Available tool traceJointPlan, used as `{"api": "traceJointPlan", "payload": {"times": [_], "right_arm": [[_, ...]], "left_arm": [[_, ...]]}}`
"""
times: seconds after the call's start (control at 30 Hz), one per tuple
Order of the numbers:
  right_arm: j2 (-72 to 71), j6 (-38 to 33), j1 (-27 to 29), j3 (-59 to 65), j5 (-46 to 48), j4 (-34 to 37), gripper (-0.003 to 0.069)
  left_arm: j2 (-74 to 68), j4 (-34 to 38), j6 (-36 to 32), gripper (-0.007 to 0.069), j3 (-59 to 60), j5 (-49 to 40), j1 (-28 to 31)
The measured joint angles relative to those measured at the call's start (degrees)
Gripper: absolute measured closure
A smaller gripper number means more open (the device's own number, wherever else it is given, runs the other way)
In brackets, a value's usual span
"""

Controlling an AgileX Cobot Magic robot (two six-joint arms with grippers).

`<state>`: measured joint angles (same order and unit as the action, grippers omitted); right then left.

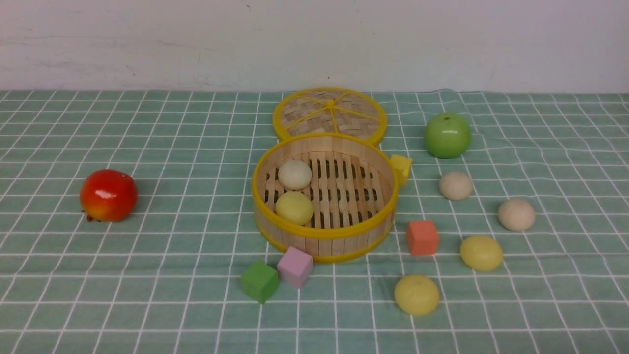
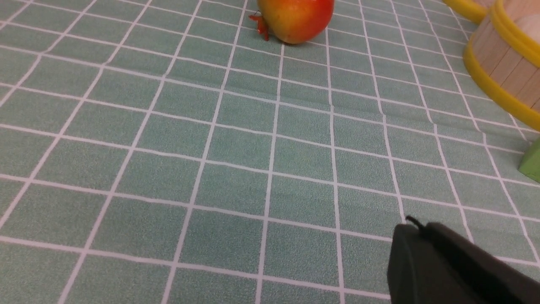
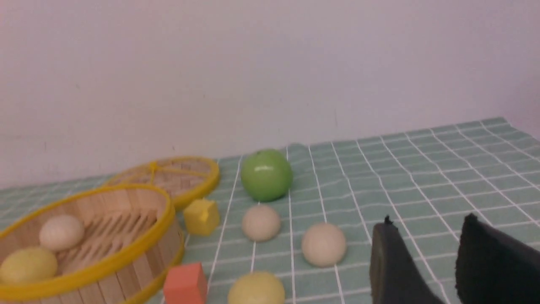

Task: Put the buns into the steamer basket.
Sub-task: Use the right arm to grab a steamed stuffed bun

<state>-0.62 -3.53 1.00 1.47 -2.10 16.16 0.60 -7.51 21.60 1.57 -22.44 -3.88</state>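
The steamer basket point(image 1: 324, 235) stands mid-table with a cream bun point(image 1: 295, 174) and a yellow bun point(image 1: 294, 207) inside. On the cloth to its right lie two cream buns point(image 1: 456, 186) point(image 1: 516, 215) and two yellow buns point(image 1: 481, 252) point(image 1: 416, 294). Neither gripper shows in the front view. My left gripper point(image 2: 417, 230) is shut and empty, low over bare cloth, with the basket wall point(image 2: 506, 63) off to one side. My right gripper point(image 3: 428, 221) is open and empty, with the nearest cream bun point(image 3: 324, 245) well ahead of its fingers point(image 3: 390, 257) and below them.
The flat woven lid point(image 1: 329, 114) lies behind the basket. A green apple point(image 1: 447, 134) sits at the back right and a red fruit point(image 1: 108, 194) on the left. Yellow point(image 1: 401, 167), orange point(image 1: 422, 237), pink point(image 1: 295, 266) and green point(image 1: 259, 281) cubes ring the basket.
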Motion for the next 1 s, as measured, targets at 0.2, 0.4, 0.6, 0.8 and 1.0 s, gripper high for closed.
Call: {"api": "traceJointPlan", "payload": {"times": [0.2,0.4,0.6,0.8,1.0], "right_arm": [[0.0,2.8,0.0,-0.3,-6.6,3.0,0.0420],[8.3,3.5,0.0,-14.0,4.1,3.9,0.0420],[27.2,3.5,0.0,-33.6,18.1,2.5,0.0420],[48.1,1.1,0.0,-38.4,22.5,0.7,0.0420],[64.9,-1.9,0.0,-40.4,26.5,4.9,0.0420]], "left_arm": [[0.0,0.0,0.0,0.0608,0.0,0.0,0.0],[0.0,0.0,0.0,0.0603,0.1,0.0,0.0],[0.0,-0.4,0.0,0.0596,0.1,0.0,0.0],[0.0,-0.5,0.0,0.0588,0.1,0.0,0.0],[0.0,-1.4,0.0,0.0585,0.1,0.0,0.0]]}}
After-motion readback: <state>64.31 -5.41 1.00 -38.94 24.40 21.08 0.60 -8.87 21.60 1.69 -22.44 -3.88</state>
